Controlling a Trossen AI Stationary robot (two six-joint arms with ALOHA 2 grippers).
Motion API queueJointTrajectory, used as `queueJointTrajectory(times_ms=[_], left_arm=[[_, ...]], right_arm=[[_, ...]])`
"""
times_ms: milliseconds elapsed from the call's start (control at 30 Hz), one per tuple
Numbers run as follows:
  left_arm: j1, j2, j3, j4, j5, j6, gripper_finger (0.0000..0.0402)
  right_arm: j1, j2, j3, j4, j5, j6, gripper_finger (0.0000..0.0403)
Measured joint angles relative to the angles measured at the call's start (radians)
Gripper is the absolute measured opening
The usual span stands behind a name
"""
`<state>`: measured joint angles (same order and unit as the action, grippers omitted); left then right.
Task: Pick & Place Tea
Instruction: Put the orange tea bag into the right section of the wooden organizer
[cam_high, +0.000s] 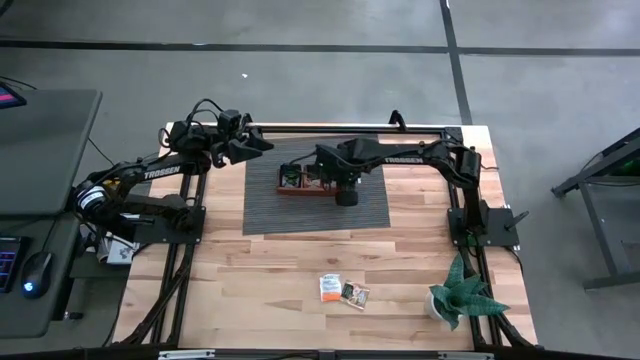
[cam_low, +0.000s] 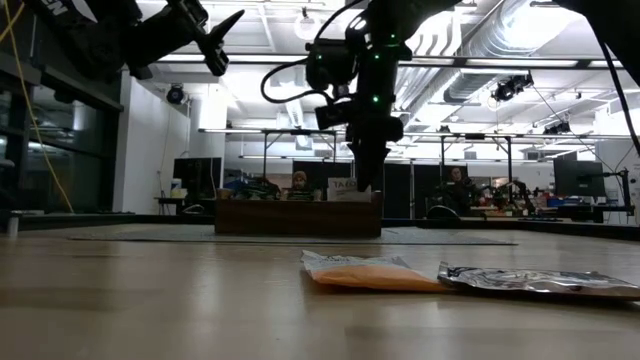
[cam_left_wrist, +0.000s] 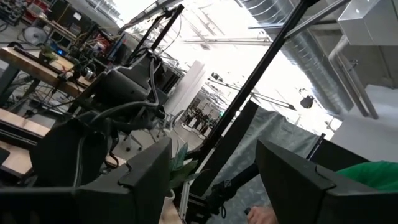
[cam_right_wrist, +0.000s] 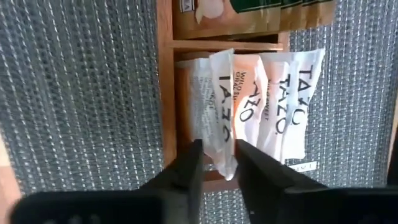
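R hand (cam_right_wrist: 217, 163) is down over the brown wooden tray (cam_high: 300, 190), which sits on a grey ribbed woven mat (cam_high: 262, 205) at the far-middle of the pale wood-plank surface (cam_high: 260, 270). In the R wrist view its 2 dark fingers (cam_right_wrist: 186, 168) are parted around the lower end of 1 orange-and-white sachet (cam_right_wrist: 222, 106) that stands on edge in a tray compartment. The sachet is thin, flat, papery, w/ its long axis running along the fingers' reach and its printed lettering along that axis. Next to it, packed face to face in the same compartment, are more white and orange sachets (cam_right_wrist: 286, 93), slightly fanned. The neighbouring compartment holds dark green sachets (cam_right_wrist: 273, 9).

L hand (cam_high: 250, 145) hangs raised in the air near the far-left corner of the mat, apart from the tray, fingers spread w/ nothing between them.

Near the front edge of the surface, 2 loose sachets lie flat: an orange one (cam_high: 329, 287) and a dark, shiny foil one (cam_high: 354, 294), just beside each other. A green spiky potted plant (cam_high: 460, 295) stands at the front right.
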<state>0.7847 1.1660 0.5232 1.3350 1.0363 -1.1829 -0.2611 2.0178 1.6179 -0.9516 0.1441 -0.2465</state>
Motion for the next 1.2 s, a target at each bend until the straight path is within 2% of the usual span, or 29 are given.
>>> queueJointTrajectory(times_ms=[200, 333, 467, 667, 800, 967, 1200], left_arm=[[0.000, 0.000, 0.000, -0.003, 0.005, 0.000, 0.0231], [0.000, 0.000, 0.000, -0.003, 0.005, 0.002, 0.0231], [0.000, 0.000, 0.000, -0.015, 0.013, 0.005, 0.0231], [0.000, 0.000, 0.000, -0.084, 0.029, 0.044, 0.0231], [-0.011, 0.000, 0.000, -0.122, 0.031, 0.063, 0.0231], [-0.124, 0.000, 0.000, -0.271, -0.009, 0.203, 0.0231], [-0.356, 0.000, 0.000, -0.559, -0.126, 0.415, 0.0231]], right_arm=[[0.000, 0.000, 0.048, -0.052, -0.031, 0.040, 0.0162], [0.000, -0.001, 0.101, -0.108, -0.032, 0.049, 0.0194], [0.002, -0.001, 0.155, -0.139, -0.040, 0.068, 0.0206], [0.012, -0.001, 0.244, -0.206, -0.047, 0.096, 0.0202], [0.037, -0.002, 0.309, -0.292, -0.116, 0.119, 0.0200], [0.108, -0.002, 0.314, -0.315, -0.197, 0.122, 0.0199], [0.199, -0.002, 0.268, -0.342, -0.227, 0.139, 0.0199]])
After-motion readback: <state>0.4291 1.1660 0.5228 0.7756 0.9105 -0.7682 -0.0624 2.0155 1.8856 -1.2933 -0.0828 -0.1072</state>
